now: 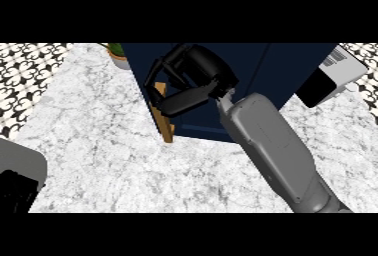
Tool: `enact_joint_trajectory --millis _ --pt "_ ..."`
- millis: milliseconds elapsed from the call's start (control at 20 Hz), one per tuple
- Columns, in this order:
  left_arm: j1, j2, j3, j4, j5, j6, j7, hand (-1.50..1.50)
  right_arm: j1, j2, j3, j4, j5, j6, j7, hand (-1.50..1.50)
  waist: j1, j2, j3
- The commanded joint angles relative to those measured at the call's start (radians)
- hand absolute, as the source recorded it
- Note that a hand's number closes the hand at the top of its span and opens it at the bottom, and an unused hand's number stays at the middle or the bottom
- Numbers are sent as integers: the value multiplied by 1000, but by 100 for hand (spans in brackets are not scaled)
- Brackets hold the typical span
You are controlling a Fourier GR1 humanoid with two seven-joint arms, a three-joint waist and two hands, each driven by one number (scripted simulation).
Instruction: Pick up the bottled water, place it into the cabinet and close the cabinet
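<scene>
The right hand (pixel 193 75) was seen raised in front of the dark blue cabinet (pixel 244 90), at the end of a grey forearm (pixel 273 150) that came in from the lower right of the head view. Its black fingers (pixel 181 102) were curled, the upper ones bent over toward the cabinet's left edge and a lower one stretched out to the left, just beside the wooden edge (pixel 164 112) that showed at the cabinet's left side. Whether the fingers were clamped on anything could not be told, since the hand covered whatever lay behind it. Actual contact between the fingers and the wooden edge could not be confirmed either.

The bottled water could not be made out anywhere in the view; it may have been hidden by the hand or the cabinet, but this was not shown.

The left hand (pixel 18 187) was seen only as a dark shape at the lower left edge, below a grey forearm part, and the state of its fingers could not be told.

The cabinet stood on a white marbled surface (pixel 103 160). A potted plant (pixel 118 55) was seen just left of the cabinet's top corner. At the upper right a white appliance with a dark front (pixel 332 75) was seen tilted in the view; a small label with dark marks sat on its top, but no writing on it could be read. Patterned black-and-white tiles (pixel 26 75) were visible beyond the surface at the left.
</scene>
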Motion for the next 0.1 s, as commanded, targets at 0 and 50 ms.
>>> enact_joint_trajectory --millis 0,50 --pt "-13 -13 1 9 -16 12 -8 150 -22 -104 -123 159 19 -59 5 150 -29 48 19" --pt "0 -5 -14 -10 -17 0 4 150 -37 -109 -129 174 24 -58 -8 150 -18 50 19"
